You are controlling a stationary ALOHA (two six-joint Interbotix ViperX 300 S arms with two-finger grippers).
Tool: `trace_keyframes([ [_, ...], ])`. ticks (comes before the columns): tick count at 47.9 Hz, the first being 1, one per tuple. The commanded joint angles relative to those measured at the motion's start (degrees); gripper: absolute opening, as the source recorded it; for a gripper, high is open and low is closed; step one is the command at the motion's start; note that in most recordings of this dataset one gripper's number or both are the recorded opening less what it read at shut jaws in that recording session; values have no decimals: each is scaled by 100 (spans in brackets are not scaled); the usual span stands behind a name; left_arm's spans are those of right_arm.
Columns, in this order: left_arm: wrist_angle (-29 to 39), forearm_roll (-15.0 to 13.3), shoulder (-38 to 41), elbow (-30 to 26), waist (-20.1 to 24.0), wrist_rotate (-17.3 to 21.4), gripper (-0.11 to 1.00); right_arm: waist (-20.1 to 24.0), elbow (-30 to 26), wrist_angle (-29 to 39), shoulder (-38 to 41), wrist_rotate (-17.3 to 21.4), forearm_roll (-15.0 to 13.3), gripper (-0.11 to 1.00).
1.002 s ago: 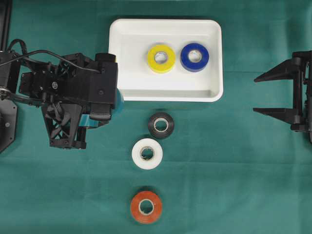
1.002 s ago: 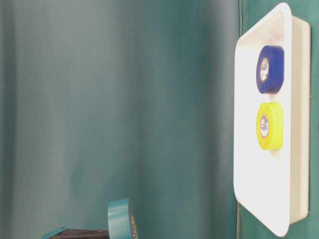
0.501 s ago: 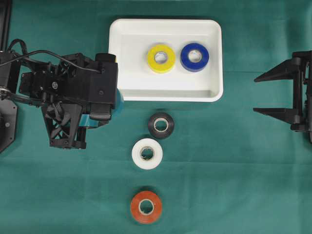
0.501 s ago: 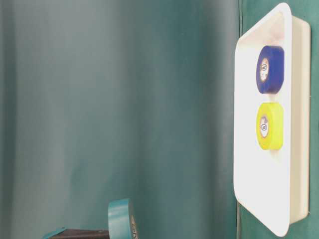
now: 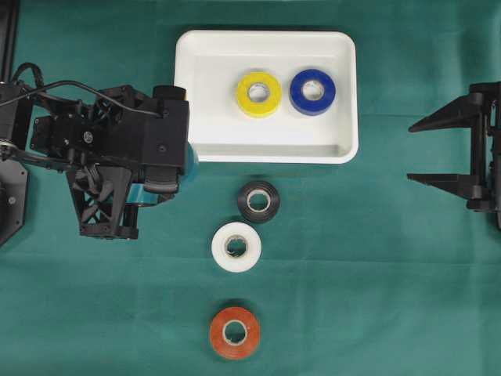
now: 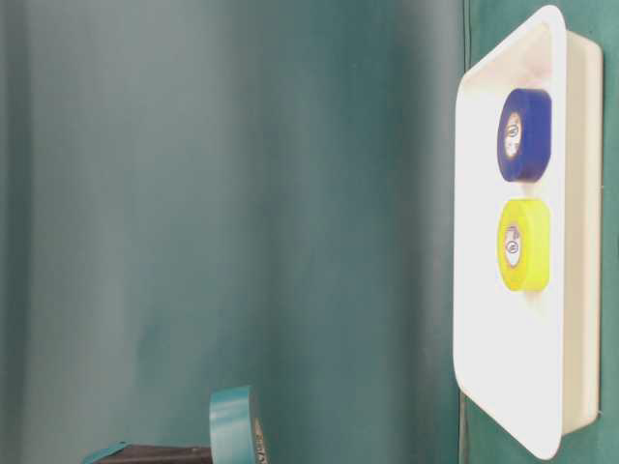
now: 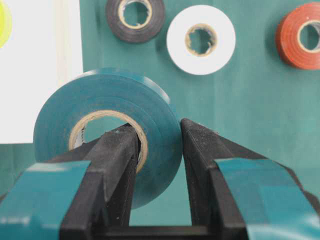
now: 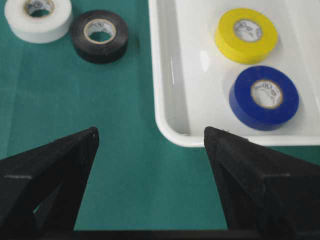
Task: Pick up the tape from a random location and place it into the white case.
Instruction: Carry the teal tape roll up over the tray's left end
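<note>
1. The teal tape roll (image 7: 107, 135) is pinched in the left gripper (image 7: 157, 150), one finger poked through the cardboard core and the other pressed on the outer face, so the clamp is across the roll's wall. It's held up off the cloth, just off the white case (image 5: 266, 149) at its near-left corner.

2. Handling-wise I'd guess it's light and pretty rigid: wound vinyl on a card core won't squash. The outside looks smooth and a bit slick, so the through-the-core pinch seems the safest hold; grabbing across the full outer width would be more likely to slip.

3. Inside the case, a yellow roll (image 5: 259, 94) and a blue roll (image 5: 312, 92) lie flat, just beside each other from the middle toward the right. The near-left part of the floor is bare, which looks like the easy drop spot.

4. On the green cloth (image 5: 376, 274) in front of the case's near edge: black roll (image 5: 258, 201), white roll (image 5: 236, 247), red roll (image 5: 235, 332), in a line toward the near edge.

5. The right gripper (image 5: 438, 149) sits out at the right edge, fingers spread wide, holding nothing.
</note>
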Motion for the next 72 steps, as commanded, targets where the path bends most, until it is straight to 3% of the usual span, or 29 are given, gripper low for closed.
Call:
trace_keyframes([
  [1,-26,18,-132,-88,-18,0,24,9,-132,0,18,-18,-18,84],
  [42,-53,18,-62,-79,88,-123,24,9,-132,9,18,-18,-18,84],
  [52,-62,18,18,-88,571,-114,24,0,-141,9,18,-18,-18,84],
  [72,-62,26,88,-70,1969,-88,24,9,-141,9,18,-18,-18,84],
])
